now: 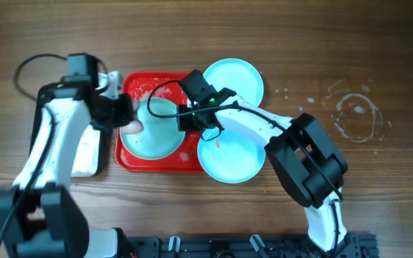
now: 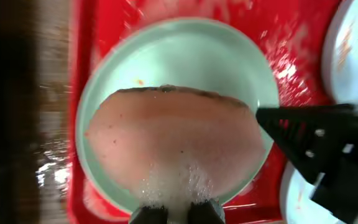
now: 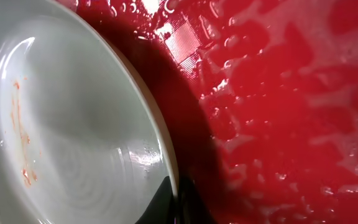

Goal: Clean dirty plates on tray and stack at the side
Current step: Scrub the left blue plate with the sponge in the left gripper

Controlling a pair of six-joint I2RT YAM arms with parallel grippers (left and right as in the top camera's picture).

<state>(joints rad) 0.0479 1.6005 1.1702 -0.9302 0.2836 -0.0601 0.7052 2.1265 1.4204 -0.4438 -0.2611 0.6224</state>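
Observation:
A pale turquoise plate (image 1: 160, 132) lies on the red tray (image 1: 156, 163). My left gripper (image 1: 124, 122) is shut on a pink foamy sponge (image 2: 173, 143) and holds it above this plate (image 2: 179, 50); its jaws (image 2: 176, 213) show at the bottom edge of the left wrist view. My right gripper (image 1: 192, 118) is shut on the plate's right rim (image 3: 166, 155), one finger inside and one outside (image 3: 176, 202). The plate (image 3: 73, 124) shows an orange smear. Two more plates sit to the right, one at the back (image 1: 235, 79) and one at the front (image 1: 231, 158), overlapping the tray's edge.
The red tray (image 3: 278, 93) is wet and smeared with foam. A pale metal tray (image 1: 88, 154) lies left of the red tray, under my left arm. Water rings and drops (image 1: 357, 115) mark the wooden table at the right.

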